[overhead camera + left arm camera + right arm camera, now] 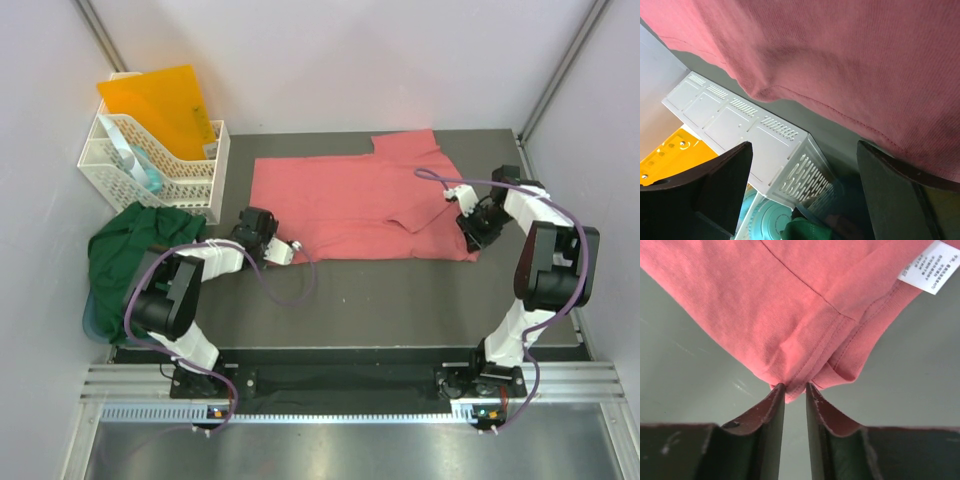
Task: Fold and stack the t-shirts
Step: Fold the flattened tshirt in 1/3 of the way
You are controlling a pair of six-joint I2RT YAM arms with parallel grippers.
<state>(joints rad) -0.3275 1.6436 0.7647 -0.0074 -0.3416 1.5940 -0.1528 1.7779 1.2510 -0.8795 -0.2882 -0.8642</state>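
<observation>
The salmon-pink t-shirt [350, 200] lies spread out across the middle of the dark table. My right gripper [470, 238] is at its near right corner. In the right wrist view the gripper [795, 386] has its two fingers pinched on the doubled hem corner [800, 365], and a white label [932, 266] shows at the upper right. My left gripper [252, 222] sits at the shirt's near left corner, open. In the left wrist view this gripper [804, 145] holds nothing, and the pink hem [830, 107] hangs just beyond it. The dark green t-shirt [135, 245] lies crumpled at the table's left edge.
A white plastic basket [190, 185] stands at the back left, holding an orange folder [160, 105] and a teal round item [150, 178]. It is close in front of my left gripper, where its slotted wall [805, 175] shows. Grey walls close in the table on both sides.
</observation>
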